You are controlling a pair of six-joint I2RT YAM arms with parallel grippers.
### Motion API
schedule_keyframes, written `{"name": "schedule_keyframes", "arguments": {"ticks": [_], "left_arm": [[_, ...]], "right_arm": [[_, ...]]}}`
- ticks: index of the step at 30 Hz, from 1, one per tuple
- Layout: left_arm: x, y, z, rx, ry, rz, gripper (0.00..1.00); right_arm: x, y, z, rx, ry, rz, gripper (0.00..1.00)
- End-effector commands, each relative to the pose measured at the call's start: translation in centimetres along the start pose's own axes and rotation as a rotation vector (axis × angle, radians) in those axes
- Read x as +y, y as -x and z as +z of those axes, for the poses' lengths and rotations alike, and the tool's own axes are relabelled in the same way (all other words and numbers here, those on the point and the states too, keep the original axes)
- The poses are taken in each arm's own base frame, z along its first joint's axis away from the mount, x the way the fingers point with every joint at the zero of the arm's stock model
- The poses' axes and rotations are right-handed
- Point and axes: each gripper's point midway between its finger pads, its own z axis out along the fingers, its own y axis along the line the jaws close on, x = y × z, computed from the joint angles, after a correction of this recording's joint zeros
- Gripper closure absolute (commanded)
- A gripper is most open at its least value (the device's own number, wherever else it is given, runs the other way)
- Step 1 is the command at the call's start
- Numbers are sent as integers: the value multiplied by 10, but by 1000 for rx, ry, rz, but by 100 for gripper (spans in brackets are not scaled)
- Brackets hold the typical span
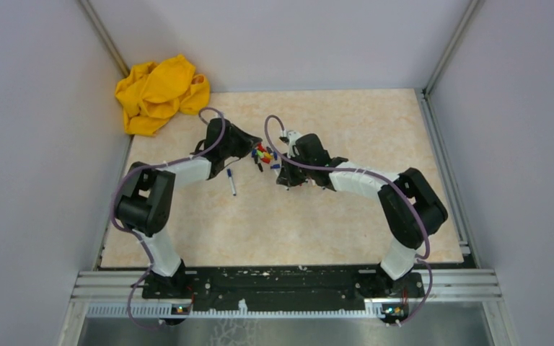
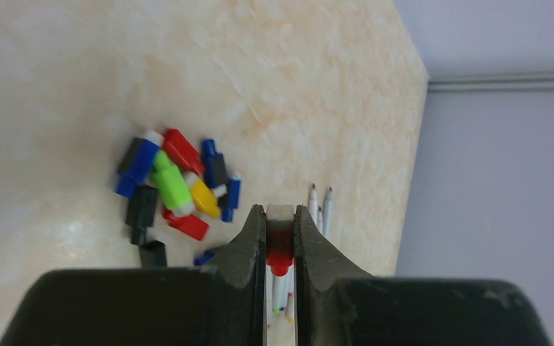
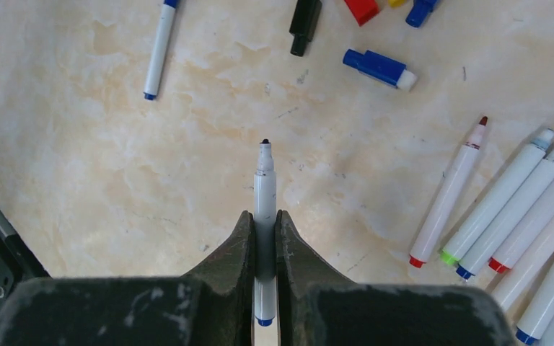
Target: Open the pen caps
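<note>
My left gripper [image 2: 280,213] is shut on a red pen cap [image 2: 280,246] with a white end, held above the table. To its left lies a heap of loose pen caps [image 2: 177,189] in red, blue, black, yellow and green. My right gripper [image 3: 264,216] is shut on the barrel of an uncapped pen [image 3: 264,176] with a dark tip and a blue tail end. Several uncapped pens [image 3: 505,209] lie in a row to its right. In the top view the grippers are on either side of the caps [image 1: 262,154] at mid-table.
A single white pen with blue ends [image 3: 157,52] lies apart on the left, also seen from the top [image 1: 231,183]. A blue cap [image 3: 379,67] and a black cap [image 3: 304,20] lie ahead of the right gripper. A crumpled yellow cloth [image 1: 160,94] sits in the back left corner.
</note>
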Motion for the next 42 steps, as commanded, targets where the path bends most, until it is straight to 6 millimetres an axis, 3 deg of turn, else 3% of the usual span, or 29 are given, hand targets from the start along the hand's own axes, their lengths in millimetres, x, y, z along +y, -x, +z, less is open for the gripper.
{"name": "schedule_keyframes", "arguments": {"ticks": [1,5,8,13,21,30,42], "left_arm": [[13,18,7,-54,70,37,100],[28,18,3,-62,151,114,100],[39,17,0,-68,237,167,100],[57,6,-3,-59,322,211,93],[77,-9,-7,-42,377,228,82],[93,-21,-5,-18,404,218,68],[94,-28,-2,-3,407,218,58]], "right_arm": [[7,33,-13,-113,-15,-34,100],[-6,39,-11,-123,-88,-28,100],[-21,32,-6,-73,-163,-17,100],[-42,23,4,-42,-258,-7,100],[-57,6,25,15,-296,-2,100],[-78,-2,28,48,-397,-6,100],[-92,-6,29,63,-468,-13,79]]}}
